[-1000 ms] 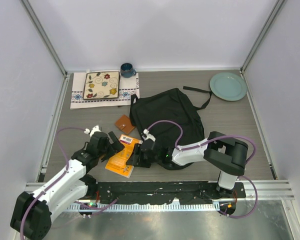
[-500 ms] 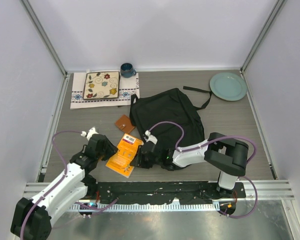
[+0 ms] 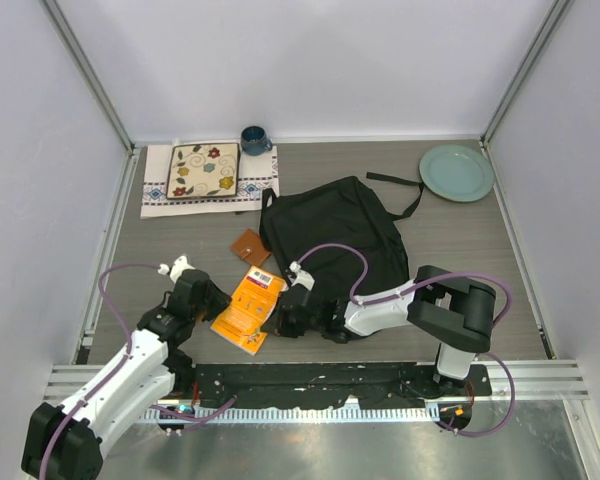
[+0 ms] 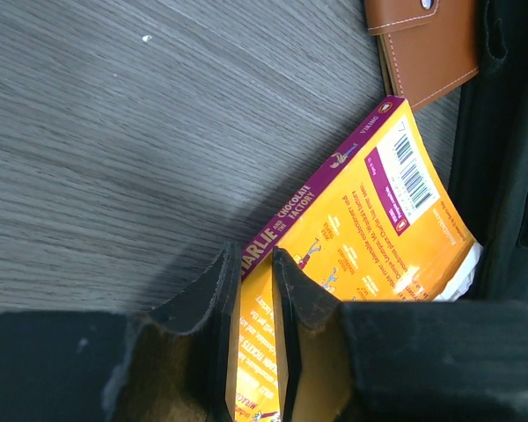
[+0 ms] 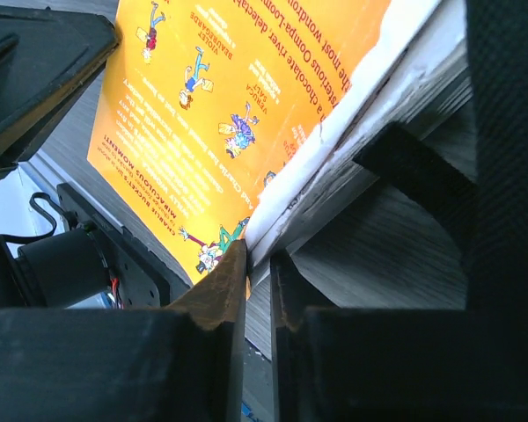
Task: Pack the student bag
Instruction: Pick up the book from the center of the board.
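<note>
An orange paperback book (image 3: 248, 305) lies between my two grippers, just left of the student bag (image 3: 340, 235), a big black backpack spread flat mid-table. My left gripper (image 3: 212, 298) is at the book's spine edge. In the left wrist view its fingers (image 4: 220, 290) stand close together, and the purple spine and orange cover (image 4: 396, 220) run into the gap at the left gripper (image 4: 255, 264). My right gripper (image 3: 280, 318) is at the opposite edge. In the right wrist view the right gripper (image 5: 260, 259) pinches the white page edge (image 5: 334, 141), one finger on the cover.
A brown leather wallet (image 3: 248, 246) lies just beyond the book, against the bag. A patterned tile (image 3: 203, 170) on a white cloth and a blue mug (image 3: 253, 139) stand at the back left. A green plate (image 3: 457, 172) is at the back right. A bag strap (image 3: 400, 195) trails toward the plate.
Both grippers went from open to nearly closed on the book's two edges. The left arm drew back slightly to the lower left. The book barely shifted.
</note>
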